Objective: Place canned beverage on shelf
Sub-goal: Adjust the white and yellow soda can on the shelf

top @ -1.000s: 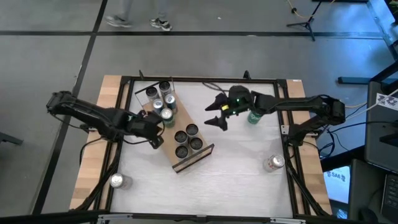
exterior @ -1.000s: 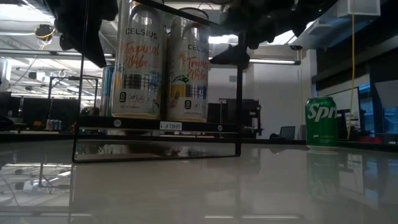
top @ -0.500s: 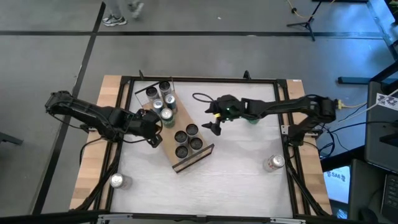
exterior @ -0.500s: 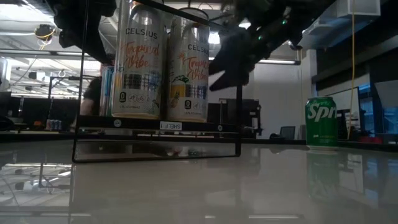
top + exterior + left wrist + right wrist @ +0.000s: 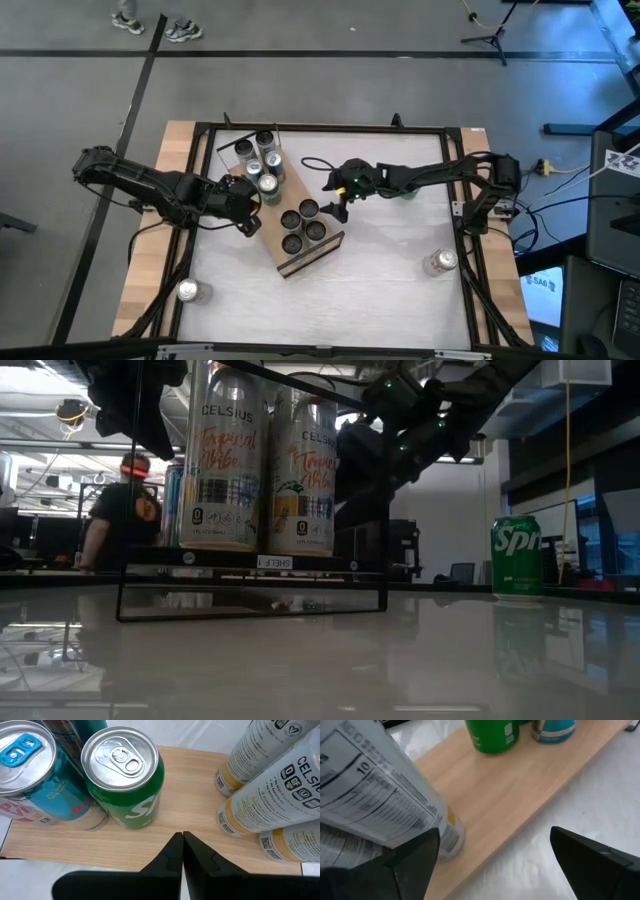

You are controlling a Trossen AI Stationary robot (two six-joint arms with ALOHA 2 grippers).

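The shelf (image 5: 305, 260), a long light-wood board, lies slantwise on the white table. Several cans stand upright on it: mixed ones at its far end (image 5: 262, 160) and tall white ones (image 5: 302, 225) toward its near end. My right gripper (image 5: 335, 200) hangs open just right of the white cans. In its wrist view one can (image 5: 370, 795) stands close beside a finger (image 5: 415, 860), with only the board's edge and white table in the gap. My left gripper (image 5: 182, 837) hangs shut above the shelf's left edge, pointing down at bare board between a green can (image 5: 125, 775) and the white cans. A green can (image 5: 517, 556) stands on the table behind my right arm.
A silver can (image 5: 440, 262) stands near the table's right edge and another (image 5: 190, 291) at its near left corner. A black wire frame (image 5: 250, 600) stands around the shelf. A person (image 5: 125, 510) shows in the room beyond the table.
My right gripper has gone down and toward the table's left, reaching out to the white cans on the shelf, and has stayed open. The person in the background has walked into the low view.
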